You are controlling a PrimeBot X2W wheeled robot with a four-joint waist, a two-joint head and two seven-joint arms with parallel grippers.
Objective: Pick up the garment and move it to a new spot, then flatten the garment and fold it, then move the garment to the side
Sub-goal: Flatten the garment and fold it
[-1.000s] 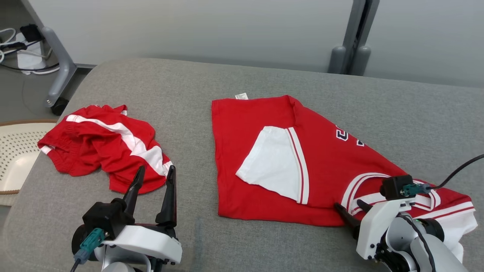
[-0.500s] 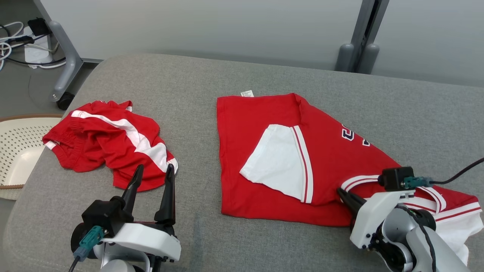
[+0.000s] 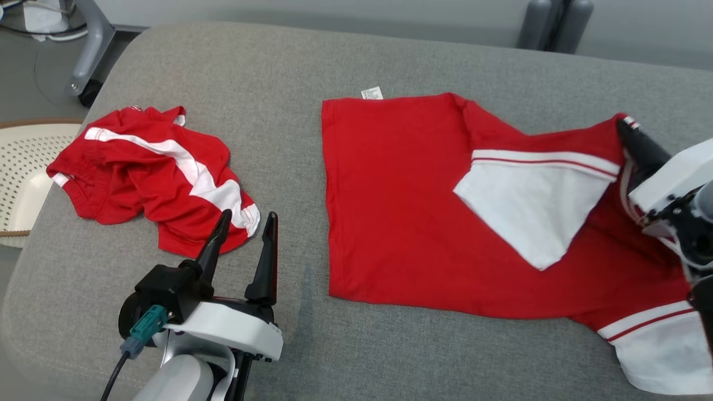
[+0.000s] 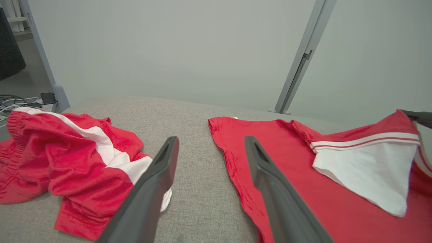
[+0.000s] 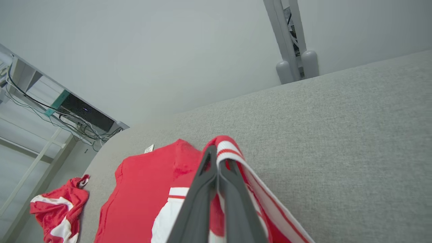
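We note bright, even, diffuse light; shadows faint. Wrist views bend toward edges; left hand (image 4: 211,141) slightly soft up close.

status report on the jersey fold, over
Right end effector shut on red jersey at its striped edge, edge raised. Left end effector open, holding nothing. Red shorts crumpled left of jersey, apart.

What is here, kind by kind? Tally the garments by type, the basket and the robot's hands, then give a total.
red jersey: 1
crumpled red shorts: 1
white perforated basket: 1
robot hands: 2 (left hand open, right hand shut on the jersey's striped trim)
Total: 5
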